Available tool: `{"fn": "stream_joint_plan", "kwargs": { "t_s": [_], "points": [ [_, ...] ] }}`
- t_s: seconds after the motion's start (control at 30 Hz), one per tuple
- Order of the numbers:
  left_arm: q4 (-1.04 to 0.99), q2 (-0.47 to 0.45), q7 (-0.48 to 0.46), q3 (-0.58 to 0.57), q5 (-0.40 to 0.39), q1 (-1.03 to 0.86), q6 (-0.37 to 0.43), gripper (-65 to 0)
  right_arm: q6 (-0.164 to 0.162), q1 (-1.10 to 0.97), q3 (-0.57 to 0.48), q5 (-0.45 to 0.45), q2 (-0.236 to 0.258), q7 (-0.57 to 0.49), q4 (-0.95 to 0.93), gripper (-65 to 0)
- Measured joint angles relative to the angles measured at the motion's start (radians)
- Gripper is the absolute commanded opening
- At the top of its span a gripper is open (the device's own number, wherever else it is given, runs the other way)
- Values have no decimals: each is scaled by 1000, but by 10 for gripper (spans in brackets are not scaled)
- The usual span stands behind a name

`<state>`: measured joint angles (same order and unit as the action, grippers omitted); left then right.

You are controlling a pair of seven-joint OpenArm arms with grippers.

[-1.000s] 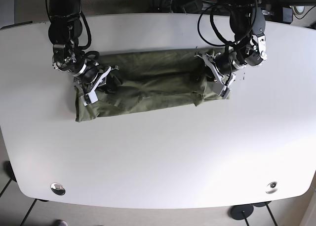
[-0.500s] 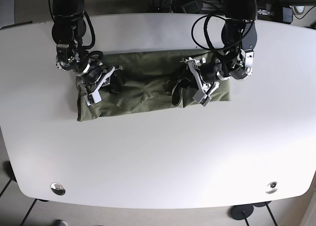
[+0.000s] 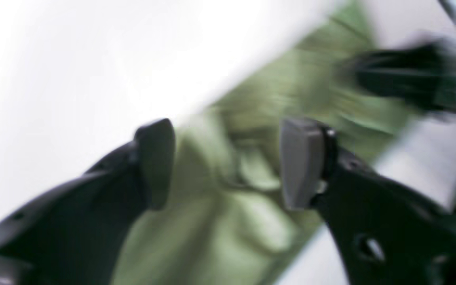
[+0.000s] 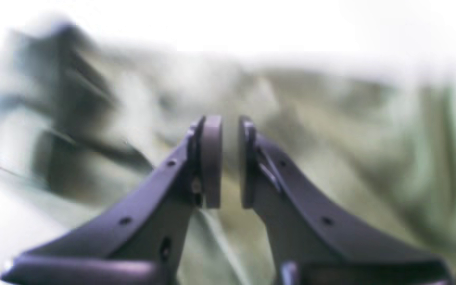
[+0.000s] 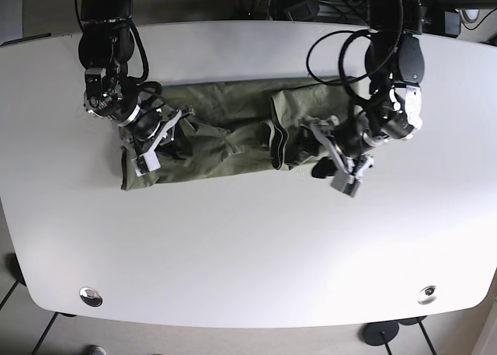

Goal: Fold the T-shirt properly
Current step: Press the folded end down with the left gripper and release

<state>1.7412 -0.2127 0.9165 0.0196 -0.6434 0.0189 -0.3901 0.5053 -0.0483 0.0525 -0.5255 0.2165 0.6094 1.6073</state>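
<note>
An olive green T-shirt (image 5: 225, 149) lies as a long strip across the far half of the white table (image 5: 248, 238). Its right end is folded back to the left. My left gripper (image 5: 312, 158) is open and empty, raised well above the shirt's folded right end by its front edge. The blurred left wrist view shows the gripper (image 3: 230, 164) wide open with cloth (image 3: 220, 221) beneath. My right gripper (image 5: 151, 144) hovers just above the shirt's left end. In the right wrist view the gripper (image 4: 230, 162) is almost closed, with nothing between its fingers.
Two round metal discs (image 5: 91, 296) (image 5: 427, 294) sit near the table's front corners. Cables and gear (image 5: 311, 1) lie behind the far edge. A dark blurred arm part (image 3: 410, 75) shows at the top right of the left wrist view.
My left gripper carried the shirt's right end leftward, let it go and drew back toward the front right, now open. My right gripper shifted slightly right, above the left end.
</note>
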Motion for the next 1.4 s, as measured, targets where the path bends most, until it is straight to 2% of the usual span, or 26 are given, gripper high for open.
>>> {"fn": "stream_joint_plan", "kwargs": {
  "t_s": [0.07, 0.13, 0.17, 0.23, 0.3, 0.33, 0.4, 0.5, 0.6, 0.7, 0.8, 0.9, 1.0, 1.1, 1.2, 1.27, 1.37, 1.4],
  "points": [
    [-24, -10, 8, 21, 0, -37, -4, -385, 8, 6, 56, -97, 5, 71, 45, -507],
    [-50, -18, 17, 16, -2, -69, -67, -429, 3, 11, 196, -196, 10, 174, 52, -371],
    [-61, -22, 17, 27, -6, -78, -98, -461, -11, 20, 276, -232, 15, 241, 50, -308],
    [-108, -21, 8, 87, -10, -89, -159, -522, -12, 50, 425, -314, 28, 330, 22, -189],
    [-177, -32, 9, 156, 2, -101, -197, -546, -7, 95, 556, -389, 33, 435, -37, -95],
    [-203, -32, 10, 175, 5, -106, -214, -546, -8, 113, 597, -393, 41, 470, -76, -78],
    [-252, -28, 0, 202, 3, -106, -250, -546, -8, 137, 687, -393, 73, 502, -186, -67],
    [-283, -26, -84, 203, 77, -99, -300, -546, -8, 135, 705, -378, 113, 518, -315, -67],
    [-284, -24, -100, 204, 124, -97, -311, -546, -8, 129, 693, -381, 95, 515, -356, -68],
    [-284, -24, -102, 208, 131, -96, -311, -546, -8, 91, 656, -339, 81, 510, -360, -67],
    [-284, -23, -103, 208, 131, -95, -311, -546, 3, 87, 625, -343, 45, 490, -363, -67],
    [-284, -23, -103, 208, 138, -91, -311, -546, 19, 69, 555, -372, 8, 462, -350, -67],
    [-286, -24, -95, 208, 155, -70, -310, -546, 19, 70, 492, -373, -8, 452, -345, -67],
    [-287, -24, -95, 209, 157, -69, -309, -546, 23, 76, 456, -389, -40, 446, -345, -73],
    [-287, -23, -95, 209, 158, -68, -309, -546, 23, 79, 430, -389, -36, 444, -345, -95],
    [-287, -24, -95, 209, 157, -66, -309, -546, 16, 76, 425, -363, -33, 416, -346, -271],
    [-288, -24, -95, 209, 158, -66, -308, -546, 7, 63, 423, -335, -34, 421, -354, -612],
    [-288, -23, -95, 209, 158, -66, -308, -546, 7, 57, 423, -336, -31, 423, -354, -621]
  ]
}}
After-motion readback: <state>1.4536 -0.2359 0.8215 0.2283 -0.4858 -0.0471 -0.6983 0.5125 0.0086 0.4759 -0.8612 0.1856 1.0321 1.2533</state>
